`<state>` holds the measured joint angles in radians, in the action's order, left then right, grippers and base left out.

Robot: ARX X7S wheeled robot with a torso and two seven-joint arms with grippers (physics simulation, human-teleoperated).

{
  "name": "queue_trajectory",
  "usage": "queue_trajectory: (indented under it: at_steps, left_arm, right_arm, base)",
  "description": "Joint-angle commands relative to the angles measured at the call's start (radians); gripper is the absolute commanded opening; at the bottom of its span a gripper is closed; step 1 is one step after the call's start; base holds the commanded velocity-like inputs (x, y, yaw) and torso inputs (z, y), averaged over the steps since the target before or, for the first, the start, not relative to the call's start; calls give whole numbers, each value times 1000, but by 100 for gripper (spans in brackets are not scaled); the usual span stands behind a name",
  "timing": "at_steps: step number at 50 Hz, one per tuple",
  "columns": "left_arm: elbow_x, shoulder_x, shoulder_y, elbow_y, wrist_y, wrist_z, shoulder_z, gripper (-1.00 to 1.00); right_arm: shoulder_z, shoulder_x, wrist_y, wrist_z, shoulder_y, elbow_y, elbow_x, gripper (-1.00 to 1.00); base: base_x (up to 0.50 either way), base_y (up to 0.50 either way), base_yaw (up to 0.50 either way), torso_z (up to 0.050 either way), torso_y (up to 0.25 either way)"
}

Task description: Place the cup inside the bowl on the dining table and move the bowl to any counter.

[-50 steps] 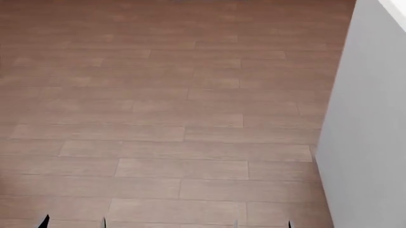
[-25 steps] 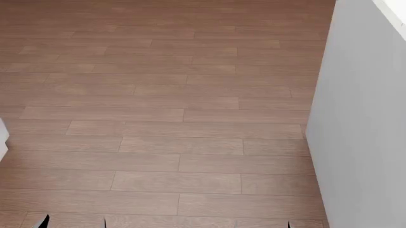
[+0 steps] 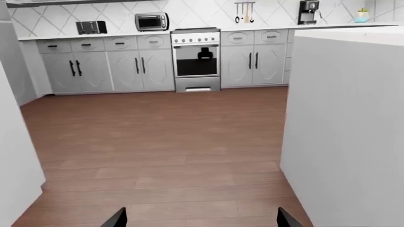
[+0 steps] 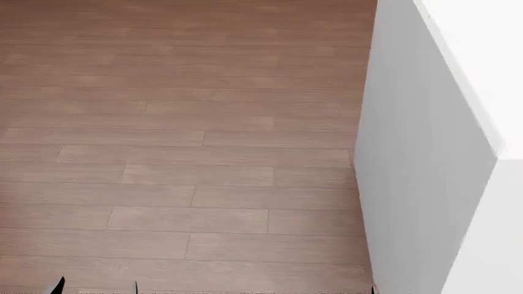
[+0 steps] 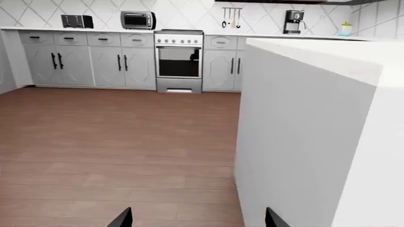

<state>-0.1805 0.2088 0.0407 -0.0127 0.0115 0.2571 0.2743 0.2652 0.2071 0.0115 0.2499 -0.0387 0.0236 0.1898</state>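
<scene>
The cup and the bowl are out of view in every frame. A tall white unit with a plain smooth white top (image 4: 482, 67), which looks like the dining table, fills the right of the head view. It also shows in the left wrist view (image 3: 347, 35) and the right wrist view (image 5: 315, 52). No part of its top that I can see holds anything. My left gripper (image 3: 200, 220) is open and empty, low over the wooden floor. My right gripper (image 5: 197, 218) is open and empty, close beside the unit's side wall. Fingertips of both grippers (image 4: 57, 285) show at the bottom edge of the head view.
Brown wooden floor (image 4: 180, 153) lies ahead and to the left. A kitchen counter (image 3: 94, 36) with grey cabinets, an oven (image 3: 196, 59), a toaster and a microwave runs along the far wall. A white wall or appliance edge (image 3: 13, 156) stands close on one side of the left arm.
In the head view the white unit has slid left and takes up more of the right side, with its top now showing. The grippers keep their place at the bottom edge.
</scene>
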Motion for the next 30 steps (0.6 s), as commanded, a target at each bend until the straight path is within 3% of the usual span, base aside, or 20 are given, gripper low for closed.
queue_trajectory:
  at_steps: [1, 23, 30]
  left_arm:
    - [-3, 8, -3, 3, -6, 3, 4, 100]
    - [-13, 8, 4, 5, 4, 13, 15, 100]
    - [-17, 13, 4, 2, 2, 14, 15, 100]
  right_arm:
    - [6, 5, 3, 5, -2, -1, -1, 100]
    - [17, 12, 3, 13, 0, -5, 6, 100]
    - [18, 12, 1, 16, -4, 2, 10, 100]
  base:
    - [-27, -500, 0, 0, 0]
    - [-29, -500, 0, 0, 0]
    - [-311, -473, 0, 0, 0]
